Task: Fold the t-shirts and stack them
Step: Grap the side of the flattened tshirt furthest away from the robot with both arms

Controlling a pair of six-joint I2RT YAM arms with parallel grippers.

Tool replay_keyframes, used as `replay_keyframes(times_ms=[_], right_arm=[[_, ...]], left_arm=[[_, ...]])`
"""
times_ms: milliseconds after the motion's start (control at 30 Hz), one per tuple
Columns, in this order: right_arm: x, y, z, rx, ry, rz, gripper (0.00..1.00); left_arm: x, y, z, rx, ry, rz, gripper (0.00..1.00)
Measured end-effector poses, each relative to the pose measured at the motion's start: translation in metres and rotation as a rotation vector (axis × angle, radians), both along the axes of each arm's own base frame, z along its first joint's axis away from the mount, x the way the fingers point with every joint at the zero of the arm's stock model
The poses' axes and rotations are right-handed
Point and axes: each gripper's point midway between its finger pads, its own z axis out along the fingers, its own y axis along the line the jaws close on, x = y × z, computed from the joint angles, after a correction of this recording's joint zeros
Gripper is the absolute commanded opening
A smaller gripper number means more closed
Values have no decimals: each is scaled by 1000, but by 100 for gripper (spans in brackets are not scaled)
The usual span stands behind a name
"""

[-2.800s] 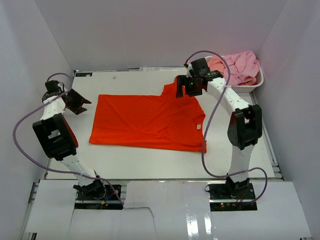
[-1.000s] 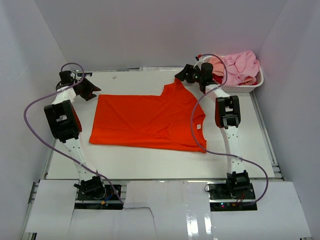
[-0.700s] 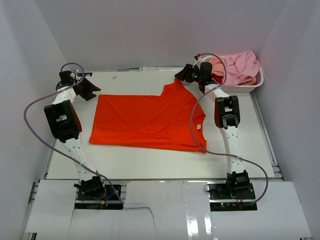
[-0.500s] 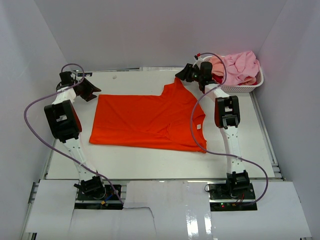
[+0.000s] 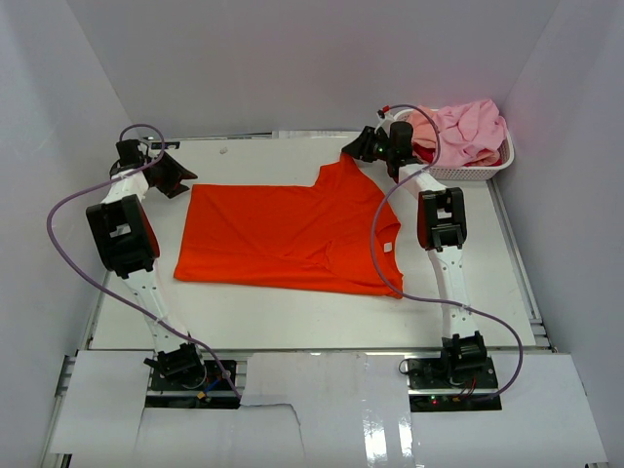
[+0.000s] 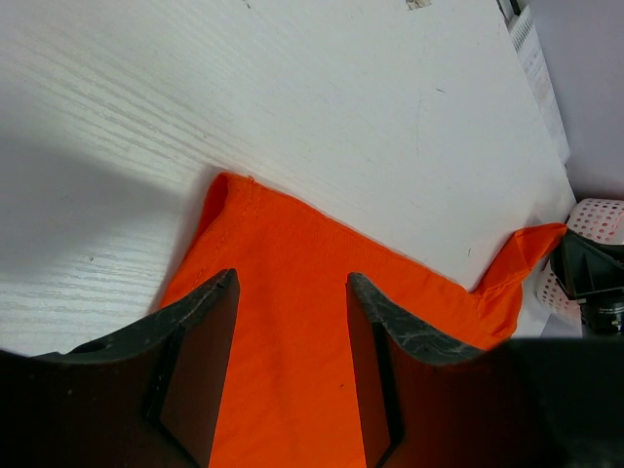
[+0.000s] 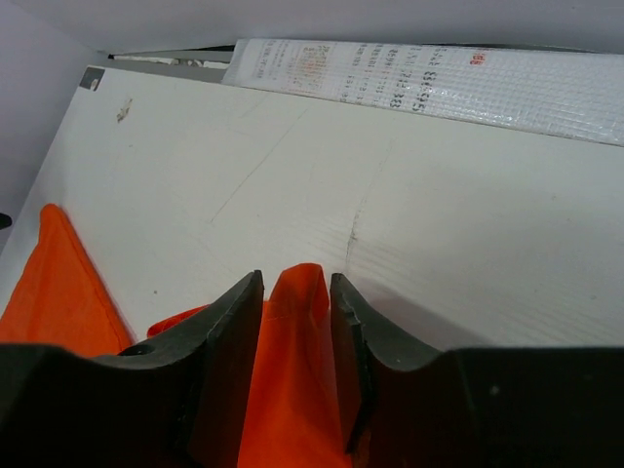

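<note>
The orange-red t-shirt is spread flat on the surface, left of the white basket. One far corner is drawn up just beside the basket's left end. The cloth is plain and bright, without print, and mostly smooth. A small white label is seen on the side towards the basket. A pink heap, judged to be further t-shirts, is piled inside the basket.

The cloth is judged light, soft and limp, so it can be expected to sag and drag when lifted. It is best taken by pinching corners or hem edges, two at once, so that a fold lands square.

The right gripper, next to the basket, is closing on that raised corner, with orange cloth filling the narrow gap between its fingers. The left gripper is held at the far corner well apart from the basket. Its fingers are spread above the cloth, with nothing gripped.
</note>
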Motion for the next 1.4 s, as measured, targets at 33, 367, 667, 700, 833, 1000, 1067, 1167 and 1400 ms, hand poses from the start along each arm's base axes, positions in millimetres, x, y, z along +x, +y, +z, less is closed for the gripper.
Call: replay_keyframes(times_ms=[33, 367, 667, 700, 833, 1000, 1067, 1167, 1400], right_arm=[[0, 0, 0, 2, 2, 0, 38], [0, 1, 0, 4, 6, 0, 8], [-6, 2, -13, -4, 27, 12, 8], [-7, 3, -14, -5, 29, 13, 8], [-11, 5, -20, -11, 37, 24, 8], [-12, 5, -21, -14, 35, 33, 8], [-12, 5, -21, -14, 35, 34, 8], [-13, 6, -21, -13, 34, 36, 8], [-13, 5, -21, -14, 34, 37, 8]], left_arm=[[0, 0, 0, 0, 0, 0, 59], [0, 1, 0, 4, 1, 4, 59], [11, 7, 5, 9, -4, 19, 50], [16, 9, 4, 11, -8, 21, 47], [22, 13, -14, 10, 24, 29, 46], [15, 12, -40, -3, 94, 35, 47], [13, 11, -44, -8, 109, 35, 48], [17, 12, -42, -6, 104, 35, 49], [23, 11, -44, -2, 99, 30, 45]])
